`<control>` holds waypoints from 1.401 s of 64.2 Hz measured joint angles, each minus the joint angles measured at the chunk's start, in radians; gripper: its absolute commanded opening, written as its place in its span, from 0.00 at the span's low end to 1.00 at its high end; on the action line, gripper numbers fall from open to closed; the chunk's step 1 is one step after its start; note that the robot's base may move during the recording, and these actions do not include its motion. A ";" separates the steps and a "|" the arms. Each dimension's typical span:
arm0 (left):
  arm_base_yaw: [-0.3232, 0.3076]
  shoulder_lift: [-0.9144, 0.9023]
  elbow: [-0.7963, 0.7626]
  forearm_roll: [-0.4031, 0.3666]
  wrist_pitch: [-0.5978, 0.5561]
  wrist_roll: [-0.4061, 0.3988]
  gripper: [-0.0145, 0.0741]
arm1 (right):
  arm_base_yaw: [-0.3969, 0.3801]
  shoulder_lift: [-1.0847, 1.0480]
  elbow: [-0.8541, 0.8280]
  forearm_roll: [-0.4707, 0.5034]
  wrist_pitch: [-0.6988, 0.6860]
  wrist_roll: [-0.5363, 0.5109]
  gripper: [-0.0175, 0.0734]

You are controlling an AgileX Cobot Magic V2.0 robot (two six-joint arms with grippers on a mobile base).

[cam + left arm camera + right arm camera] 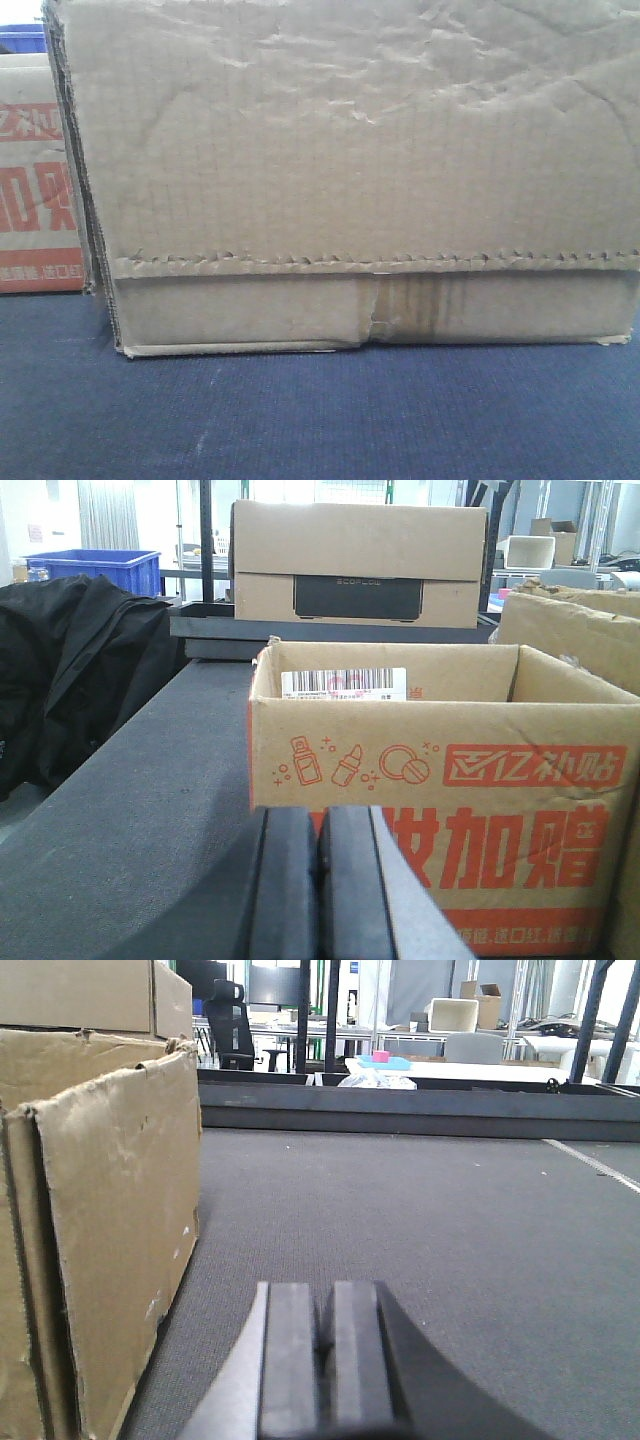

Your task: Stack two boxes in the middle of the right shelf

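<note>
Exterior front-facing view: what takes up most of it?
— The desk, dark blue, runs across the bottom. The tan carton stands on it and fills nearly the whole frame. Its face is wrinkled, with a zigzag flap seam low down and a stained strip at lower centre.

Anything beside it?
— A red-printed box shows at the left edge, just beside the carton. Whether they touch I cannot tell.

And the left wrist-mounted view?
— That same red-printed box fills the centre and right, its top open. A black cloth lies heaped at the left, and a barcode label sits on the box's inner back wall. The left pincer is at bottom centre, pads pressed together with nothing between them.

The right wrist-mounted view?
— The tan carton rises at the left of the frame, standing on the desk. The right pincer, at bottom centre, is likewise closed on nothing and clear of the carton.
</note>
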 measured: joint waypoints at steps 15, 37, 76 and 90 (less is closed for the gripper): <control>0.000 0.000 0.000 0.000 0.000 0.000 0.04 | 0.000 0.000 0.000 0.000 0.000 0.000 0.02; 0.000 0.000 0.000 0.000 0.000 0.000 0.04 | 0.000 0.000 0.000 0.000 0.000 0.000 0.02; 0.000 -0.001 0.000 0.000 -0.200 0.000 0.04 | 0.000 0.000 0.000 0.000 -0.058 0.000 0.02; 0.000 -0.001 -0.015 0.000 -0.200 0.000 0.04 | 0.000 -0.001 -0.054 0.000 -0.058 0.000 0.02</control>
